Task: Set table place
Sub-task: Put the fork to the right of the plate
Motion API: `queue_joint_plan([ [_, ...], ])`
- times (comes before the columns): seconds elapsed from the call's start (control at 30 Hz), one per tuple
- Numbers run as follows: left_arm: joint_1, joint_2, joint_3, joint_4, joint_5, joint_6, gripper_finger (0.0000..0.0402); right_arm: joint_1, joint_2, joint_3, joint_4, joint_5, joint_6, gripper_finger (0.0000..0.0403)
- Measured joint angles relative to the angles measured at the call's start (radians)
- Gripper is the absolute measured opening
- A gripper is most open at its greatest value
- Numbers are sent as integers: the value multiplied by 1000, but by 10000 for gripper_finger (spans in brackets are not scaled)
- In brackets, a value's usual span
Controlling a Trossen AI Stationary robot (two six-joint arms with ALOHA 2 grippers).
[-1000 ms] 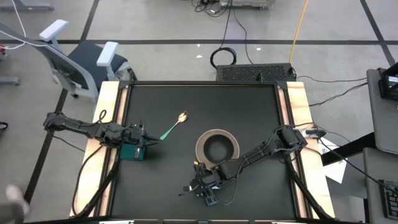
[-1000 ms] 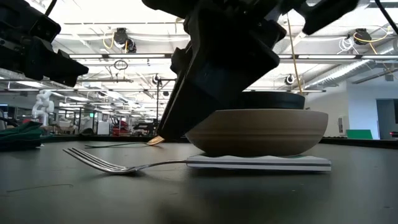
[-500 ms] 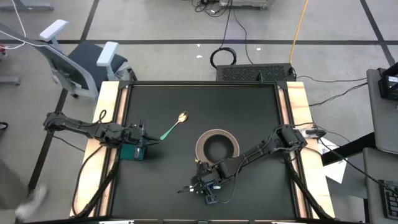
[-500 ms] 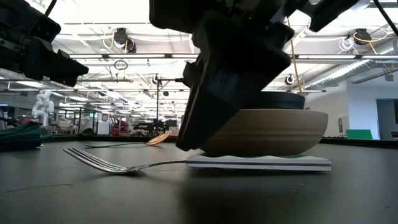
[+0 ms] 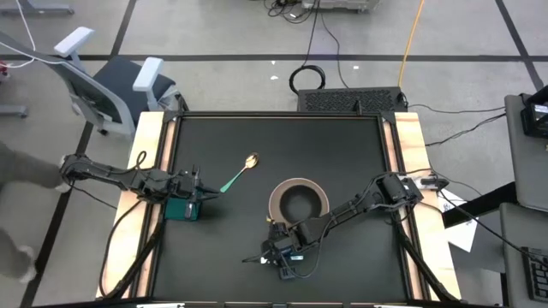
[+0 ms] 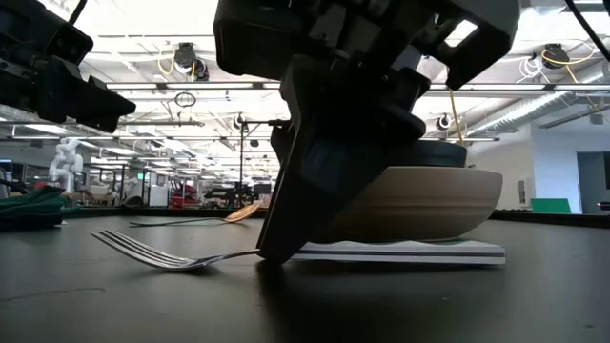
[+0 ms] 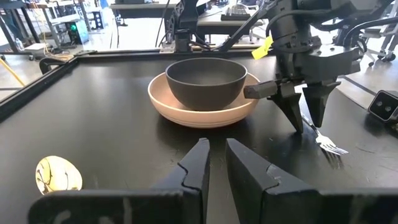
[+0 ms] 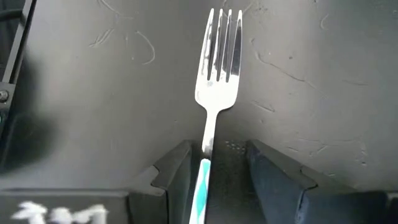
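Note:
A silver fork (image 5: pixel 259 259) with a teal-striped handle lies flat on the black table (image 5: pixel 342 145), near its front edge. My right gripper (image 8: pixel 214 149) is open and points down at the fork. Its two fingers stand on either side of the handle, with their ends down at the tabletop (image 6: pixel 272 257). The black bowl (image 5: pixel 300 205) sits in the pinkish plate (image 5: pixel 300 182) just behind it. The gold-bowled spoon (image 5: pixel 241 172) lies left of the plate. My left gripper (image 7: pixel 217 146) waits by the table's left edge, empty, with a narrow gap between its fingers. My right gripper comes at the fork's handle (image 8: pixel 207 146), just behind the neck, from above, with the fingers along the fork. One finger (image 8: pixel 177 171) stands right against the handle and the other is well apart from it. I cannot tell whether it touches. The fork lies flat on the table.
A green object (image 5: pixel 181 208) lies under my left arm at the table's left side. Pale wooden strips (image 5: pixel 145 171) run along both short sides. The table along its far edge is bare black surface.
My right gripper has come down onto the table over the fork and gone slightly toward the table's left edge. Its fingers now straddle the handle.

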Motion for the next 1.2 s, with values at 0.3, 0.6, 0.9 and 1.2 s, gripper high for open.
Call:
queue_joint_plan([
  [0.3,0,0,0,0,0,2,58,0,2,-1,-2,2,-11,123],
  [0.6,0,0,0,0,0,3,58,-2,5,11,-16,9,-33,30],
  [0.9,0,0,0,-2,0,2,58,5,12,102,-100,-12,-60,17],
  [1.2,0,0,0,-5,0,1,58,4,7,141,-130,-2,-71,6],
])
